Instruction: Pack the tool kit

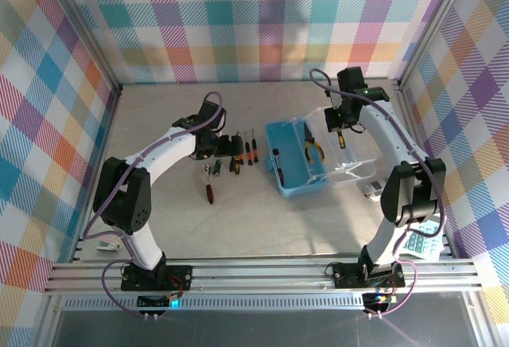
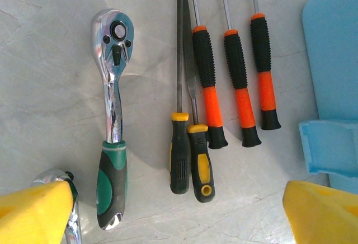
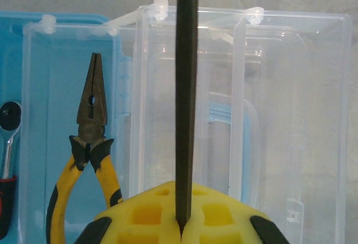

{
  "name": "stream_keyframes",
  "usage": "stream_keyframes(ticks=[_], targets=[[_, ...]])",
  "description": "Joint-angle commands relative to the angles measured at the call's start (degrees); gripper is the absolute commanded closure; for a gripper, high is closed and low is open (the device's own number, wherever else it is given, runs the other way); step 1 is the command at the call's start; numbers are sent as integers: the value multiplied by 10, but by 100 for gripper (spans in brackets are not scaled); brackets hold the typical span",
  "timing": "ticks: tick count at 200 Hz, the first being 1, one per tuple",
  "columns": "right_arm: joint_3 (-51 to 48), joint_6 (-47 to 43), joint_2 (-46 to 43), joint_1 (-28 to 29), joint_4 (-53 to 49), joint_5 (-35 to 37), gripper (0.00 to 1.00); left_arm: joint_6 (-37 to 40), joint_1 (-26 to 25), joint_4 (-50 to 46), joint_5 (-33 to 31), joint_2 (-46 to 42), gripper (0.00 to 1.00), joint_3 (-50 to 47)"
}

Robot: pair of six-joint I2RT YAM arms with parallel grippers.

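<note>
**TOOL KIT PACKING: LOOSE TOOLS PARTLY TRANSFERRED**

**Top external view.** The light blue translucent rectangular plastic case [image 1: 296, 181] lies open near the middle of the table [image 1: 262, 228]. Its clear lid [image 1: 354, 164] is folded out to the right. Yellow-handled pliers [image 1: 315, 150] lie inside the case. A row of loose tools rests on the table just left of it. The left pincer [image 1: 208, 148] hangs over that row, and the right pincer [image 1: 340, 120] hangs over the far side of the lid.

**Left wrist view.** The left pincer [image 2: 179, 216] stands wide open and holds nothing. Below it lie:
- a chrome ratchet wrench with a green and black handle [image 2: 112, 115]
- two yellow-and-black-handled tools [image 2: 190, 160]
- three orange-and-black-handled screwdrivers [image 2: 238, 87]

**Right wrist view.** The right pincer [image 3: 182, 221] is clamped on a dark slender shaft [image 3: 186, 87]. The shaft stands over the clear lid.

**Step in hand.** Packing looks under way but not finished. The right arm can probably let go here, over the lid. The left arm should then centre on one handle, descend and close.
</note>
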Motion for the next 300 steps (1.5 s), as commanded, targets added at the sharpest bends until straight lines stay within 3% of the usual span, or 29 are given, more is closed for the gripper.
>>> stream_keyframes(ticks=[1,43,81,200,300], targets=[[-14,-12,12,-2,3,8,94,1,-3,-4,-5,9,7,-5],[-30,-6,22,-2,11,-6,88,1,-9,-4,-11,24,13,-2],[-29,-1,9,-1,5,-9,68,3,-22,-9,-28,45,20,13],[-52,34,-87,39,-4,-17,0,-10,-53,7,-28,177,60,129],[-83,43,-105,45,11,-21,1,-10,-53,14,-44,235,76,154]])
